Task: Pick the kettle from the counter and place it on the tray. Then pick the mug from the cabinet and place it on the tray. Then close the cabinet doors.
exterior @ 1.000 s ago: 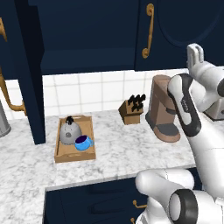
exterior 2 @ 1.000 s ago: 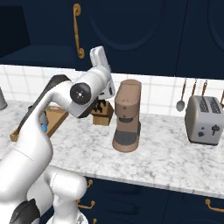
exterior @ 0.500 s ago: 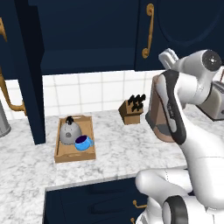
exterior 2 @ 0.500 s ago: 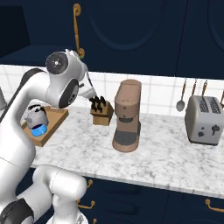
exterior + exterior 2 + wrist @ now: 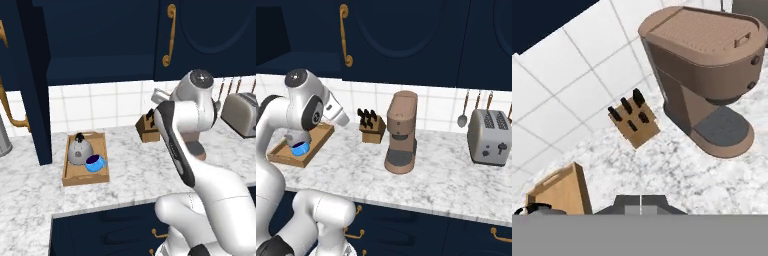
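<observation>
1. One tray [image 5: 84, 175] on the counter [image 5: 130, 172], toward its left end. One kettle [image 5: 78, 150] and one mug [image 5: 95, 163] sit inside it, the mug just beside the kettle on the near right.
2. My gripper [image 5: 641, 200]: finger tips pressed together, clenched on nothing, hanging above the counter between the tray and the knife block.
3. One wooden knife block [image 5: 633, 122] against the tiled wall, with several dark handles sticking up.
4. One brown coffee machine [image 5: 401, 132] to the right of the block, standing apart from it.
5. One grey toaster [image 5: 487, 137] near the right end of the counter.
6. Utensils hang on the wall by the toaster; I count at least one spoon [image 5: 463, 113], the others are too small to tell.
7. One tall grey metal cylinder [image 5: 3, 141] at the far left edge of the left base view.
8. Cabinet [image 5: 95, 45] above: left door [image 5: 34, 100] swung open with the inside showing, right door [image 5: 202, 37] flat against the front. Two brass handles counted there.
9. Surface is white-and-grey marble; white tile behind it; navy drawers [image 5: 107, 232] with brass pulls below.
</observation>
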Motion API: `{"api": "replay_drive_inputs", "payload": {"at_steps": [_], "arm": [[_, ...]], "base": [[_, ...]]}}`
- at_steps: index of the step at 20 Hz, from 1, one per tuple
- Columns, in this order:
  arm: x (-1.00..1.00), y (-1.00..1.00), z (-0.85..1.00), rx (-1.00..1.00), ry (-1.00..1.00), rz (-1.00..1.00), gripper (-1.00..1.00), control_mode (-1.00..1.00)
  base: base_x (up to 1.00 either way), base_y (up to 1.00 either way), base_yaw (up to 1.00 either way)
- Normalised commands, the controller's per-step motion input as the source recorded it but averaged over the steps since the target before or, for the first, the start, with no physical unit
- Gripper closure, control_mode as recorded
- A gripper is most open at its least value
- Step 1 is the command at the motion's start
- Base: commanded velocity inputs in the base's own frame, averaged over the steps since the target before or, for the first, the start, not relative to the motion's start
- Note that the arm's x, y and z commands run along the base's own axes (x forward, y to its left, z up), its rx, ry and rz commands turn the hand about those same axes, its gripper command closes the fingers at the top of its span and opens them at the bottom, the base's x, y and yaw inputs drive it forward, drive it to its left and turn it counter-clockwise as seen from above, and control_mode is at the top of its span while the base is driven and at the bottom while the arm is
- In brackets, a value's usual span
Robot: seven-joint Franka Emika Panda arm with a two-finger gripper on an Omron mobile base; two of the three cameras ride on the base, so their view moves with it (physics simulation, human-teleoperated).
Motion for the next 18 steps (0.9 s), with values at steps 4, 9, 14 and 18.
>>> {"api": "replay_drive_inputs", "payload": {"at_steps": [4,9,14,18], "arm": [[0.00,0.67,-0.88,-0.35,0.23,0.43,1.00,-1.00],[0.00,0.67,-0.66,-0.45,0.09,0.61,1.00,-1.00],[-0.08,0.57,-0.55,-0.62,0.00,0.65,1.00,-1.00],[-0.55,0.65,-0.41,-0.62,-0.01,0.48,1.00,-1.00]], "base": [[0.00,0.00,0.00],[0.00,0.00,0.00],[0.00,0.00,0.00],[0.00,0.00,0.00]]}}
